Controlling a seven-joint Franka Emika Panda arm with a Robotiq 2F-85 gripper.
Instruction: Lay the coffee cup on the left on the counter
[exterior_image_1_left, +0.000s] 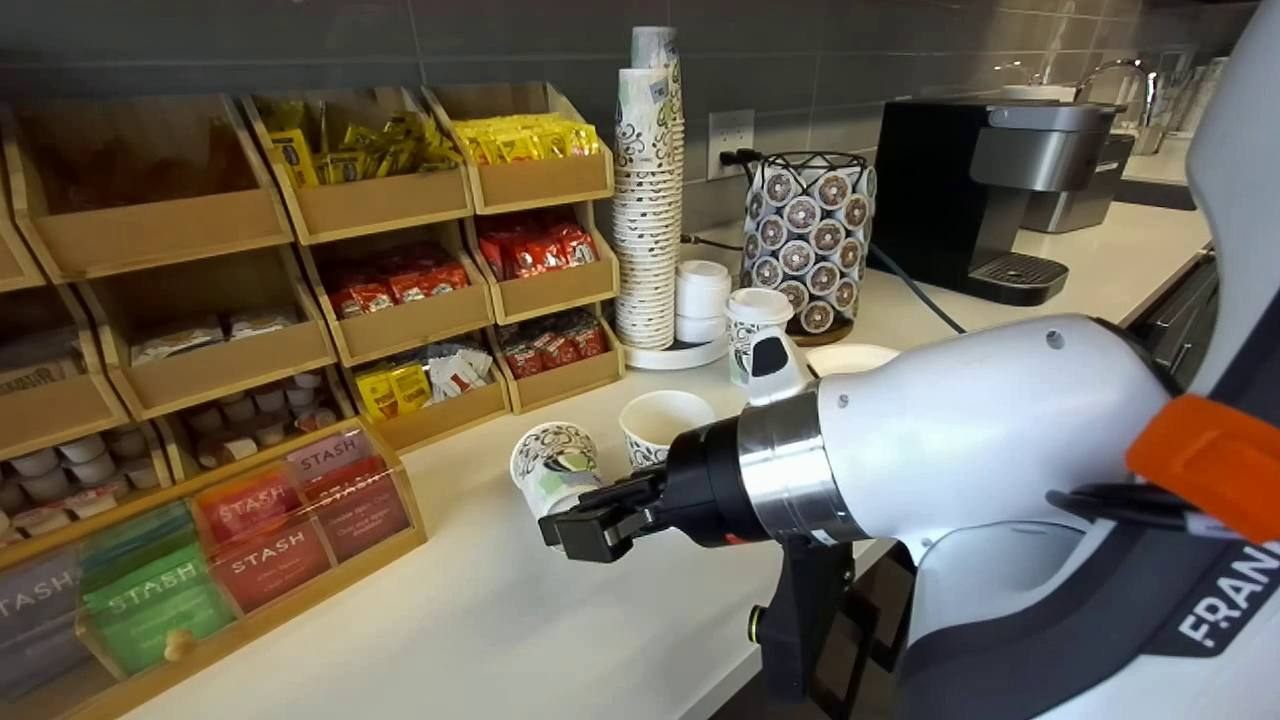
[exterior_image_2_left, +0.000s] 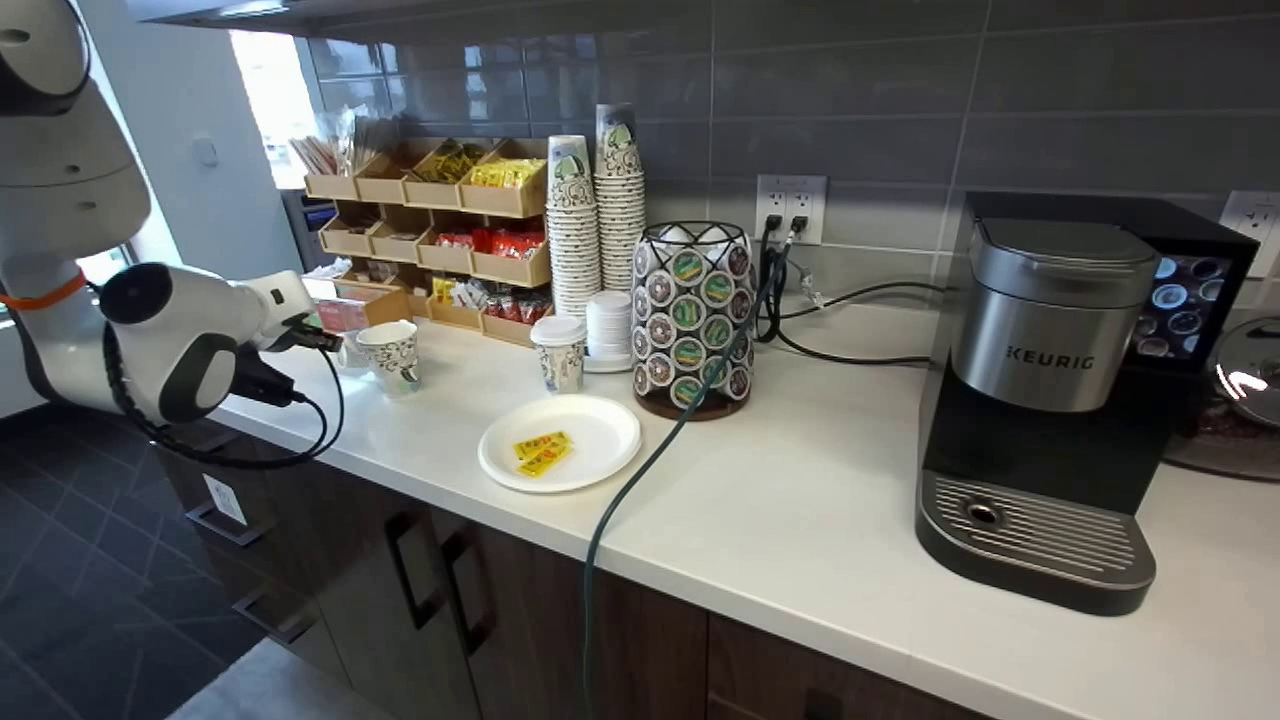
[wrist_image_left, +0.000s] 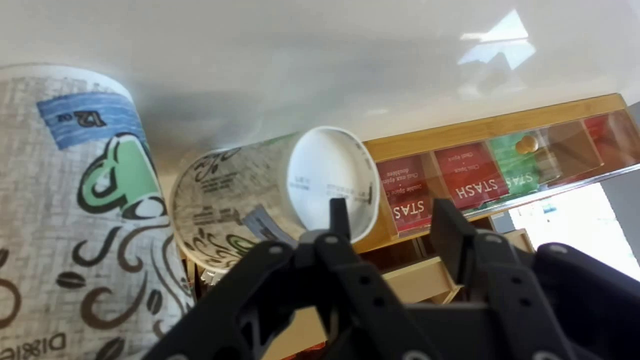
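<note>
The far wall (exterior_image_2_left: 850, 90), tiled dark grey, catches faint reflections. At far left a window (exterior_image_2_left: 268, 105) glares white beside a pale wall (exterior_image_2_left: 195, 100). Nearer me stand dark wooden cabinets (exterior_image_2_left: 535, 600), and the dark floor (exterior_image_2_left: 70, 545) at left seems tiled.

The off-white table (exterior_image_2_left: 800, 480) is smooth, with a straight front edge. On it stand wooden shelves (exterior_image_1_left: 390, 205), a tea box (wrist_image_left: 500, 126), a pod rack (exterior_image_2_left: 660, 400) and a coffee maker (exterior_image_2_left: 1050, 330). A plate (exterior_image_2_left: 600, 430) lies near the front edge, a lidded cup (exterior_image_2_left: 561, 360) near it. An upright cup (exterior_image_2_left: 395, 358) stands farther along; beside it is a tipped cup (exterior_image_1_left: 560, 470), whose contact with the table is hidden.
</note>
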